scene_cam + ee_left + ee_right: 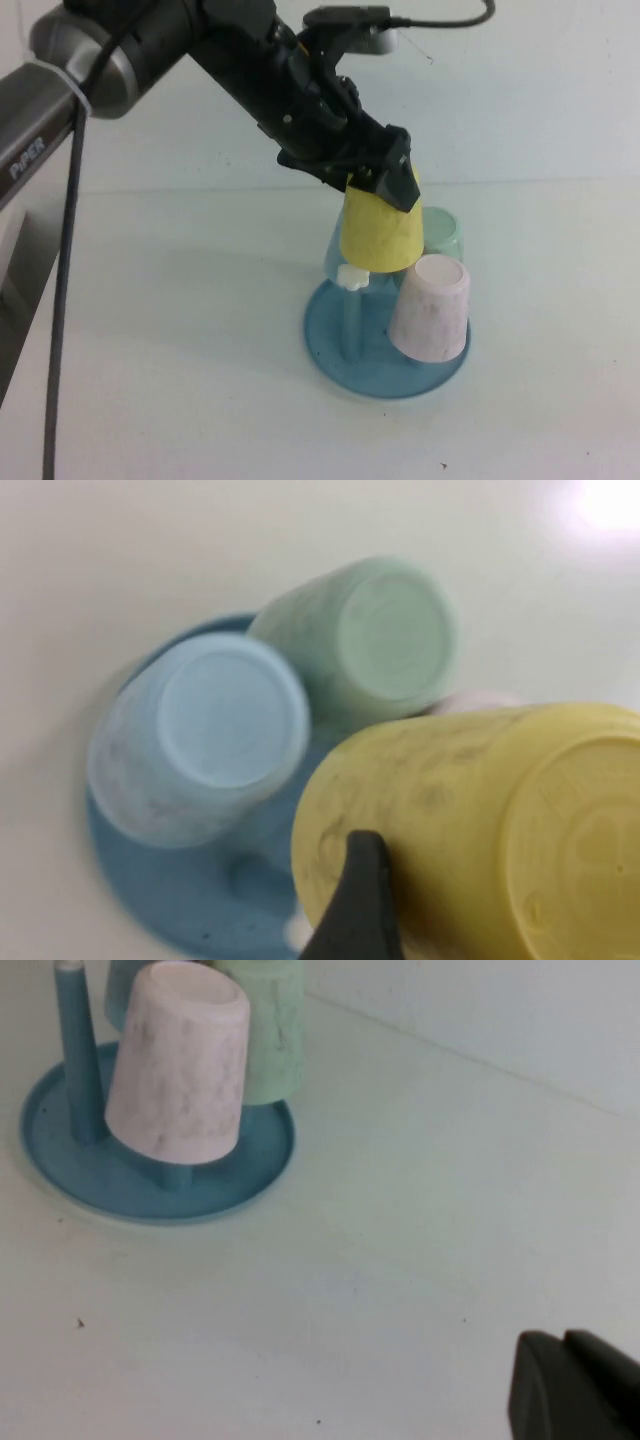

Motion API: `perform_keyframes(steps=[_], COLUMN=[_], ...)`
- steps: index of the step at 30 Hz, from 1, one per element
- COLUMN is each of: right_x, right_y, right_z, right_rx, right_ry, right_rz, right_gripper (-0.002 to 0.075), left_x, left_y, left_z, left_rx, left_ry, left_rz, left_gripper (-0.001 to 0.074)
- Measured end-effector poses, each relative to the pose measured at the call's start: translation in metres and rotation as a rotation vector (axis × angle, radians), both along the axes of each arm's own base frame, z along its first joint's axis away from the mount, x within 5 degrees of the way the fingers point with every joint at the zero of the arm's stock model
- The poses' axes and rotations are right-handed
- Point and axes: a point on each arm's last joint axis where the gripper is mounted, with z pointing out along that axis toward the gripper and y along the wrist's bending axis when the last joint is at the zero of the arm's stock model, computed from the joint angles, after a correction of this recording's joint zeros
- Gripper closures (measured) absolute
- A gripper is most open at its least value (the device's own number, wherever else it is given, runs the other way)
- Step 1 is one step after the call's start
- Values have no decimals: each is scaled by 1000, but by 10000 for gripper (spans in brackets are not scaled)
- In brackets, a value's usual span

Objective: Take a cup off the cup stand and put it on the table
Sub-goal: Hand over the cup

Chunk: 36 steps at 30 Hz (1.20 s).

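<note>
My left gripper (388, 178) is shut on the upturned bottom of the yellow cup (380, 236) and holds it tilted just above the blue cup stand (328, 338). A bare peg with a white cap (352, 277) stands just under the cup's rim. In the left wrist view the yellow cup (480, 820) fills the near side, with one dark finger (358, 900) against its wall. My right gripper (572, 1385) hovers well above the white table (150, 380), its fingers together and empty, to the right of the stand (60, 1175). It is out of the high view.
A pale pink cup (432, 308) sits upside down on the stand's front right peg. A green cup (445, 235) and a light blue cup (333, 252) sit upside down on the rear pegs. The table's back edge meets a white wall.
</note>
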Motion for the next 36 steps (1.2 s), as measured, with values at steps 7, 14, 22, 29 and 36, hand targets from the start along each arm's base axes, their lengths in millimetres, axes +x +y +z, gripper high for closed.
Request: perform_keyframes(steps=[7,14,22,29,36], right_x=[0,-12,-17,-17,-18], right_y=[9,27,29,29,28], right_z=[9,60,78,82,86], right_rx=[191,519,641,663,662], right_ry=[-28,-335,-452,-456,-472], right_rz=[23,215,272,262,253], right_gripper=[729,673,286,267,381], left_x=[-32,-61,-82,-110,-124], left_y=[3,-8,-28,-68,-89], left_z=[53,96,115,107,100], left_rx=[-188,-536,-764,-775,-769], left_ry=[-22,88,197,265,268], left_rz=[-27,-123,-247,-378,-456], left_gripper=[163,164,167,168,169])
